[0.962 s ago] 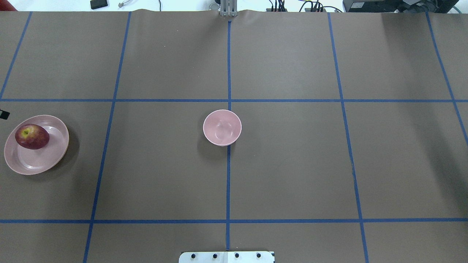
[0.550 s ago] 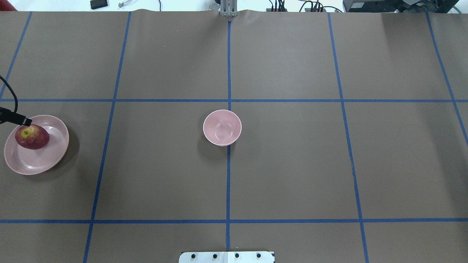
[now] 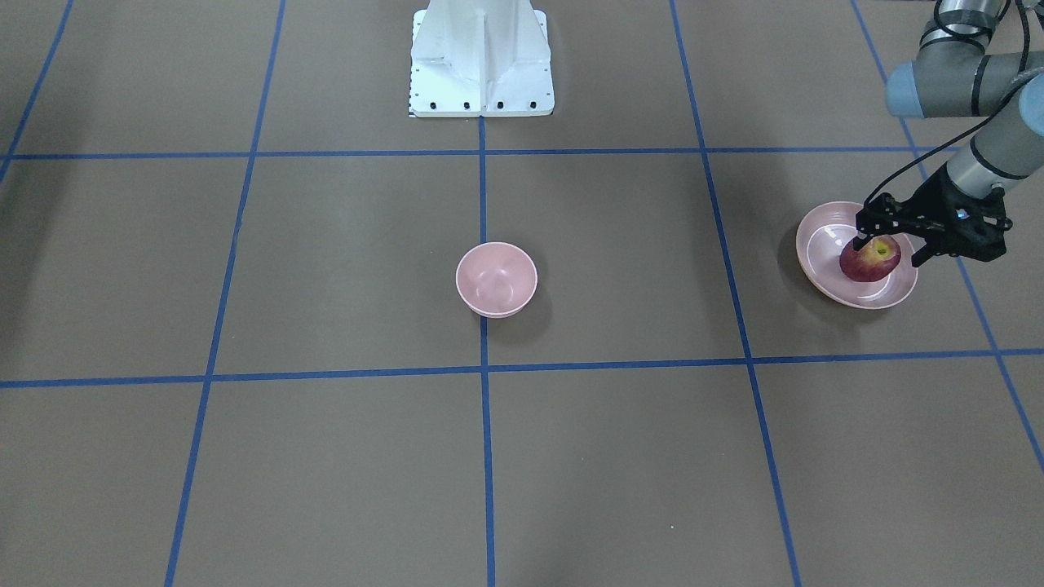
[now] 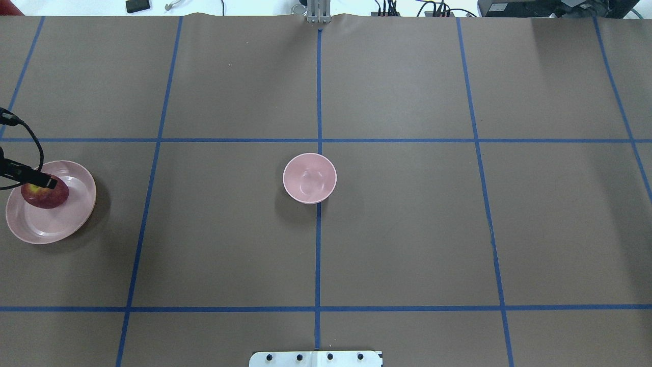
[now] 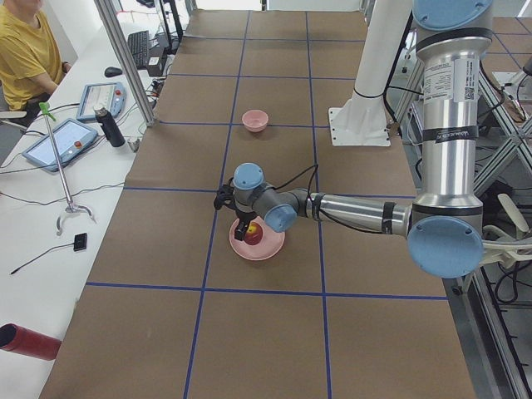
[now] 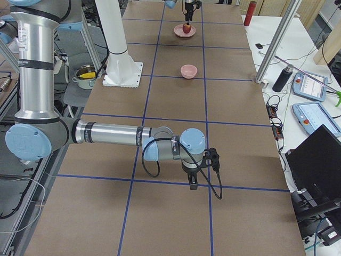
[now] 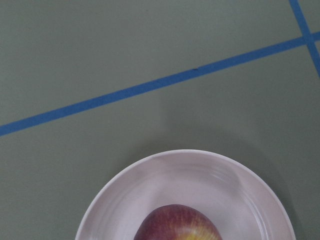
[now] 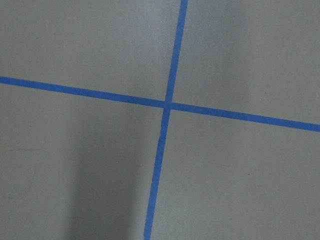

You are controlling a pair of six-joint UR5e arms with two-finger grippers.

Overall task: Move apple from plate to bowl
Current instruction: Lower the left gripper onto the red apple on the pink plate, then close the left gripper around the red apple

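The left pincer (image 3: 889, 249) hung spread wide over the plate (image 3: 820, 244), grasping nothing, with one finger (image 3: 860, 236) on each side of the apple (image 3: 873, 262). From the overhead view the apple lay inside the plate, off-centre toward ten o'clock and near the low rim. Whether a finger was touching the fruit could not be told. The plate stood at nine o'clock from the bowl (image 3: 496, 279), well apart from it, and the bowl sat near the middle of the counter (image 4: 407, 244).

Several things could probably have gone wrong. The apple was round and the dish glossy and shallow, so if one finger met the skin first it might have nudged the fruit, which could then roll across the plate or over its rim. With the apple so close to the edge, a descending finger could have landed on the rim and tipped or slid the plate. A grip taken high on the curved shoulder might have squeezed the apple downward and out. The carry to the bowl looked long, and a weak hold could have dropped it on the way. The bowl looked only a little wider than the apple, so an off-centre release might have struck its lip, knocking the bowl over.

The right pincer (image 6: 193, 181) hovered over bare counter, seen only from the side; it was wide open.
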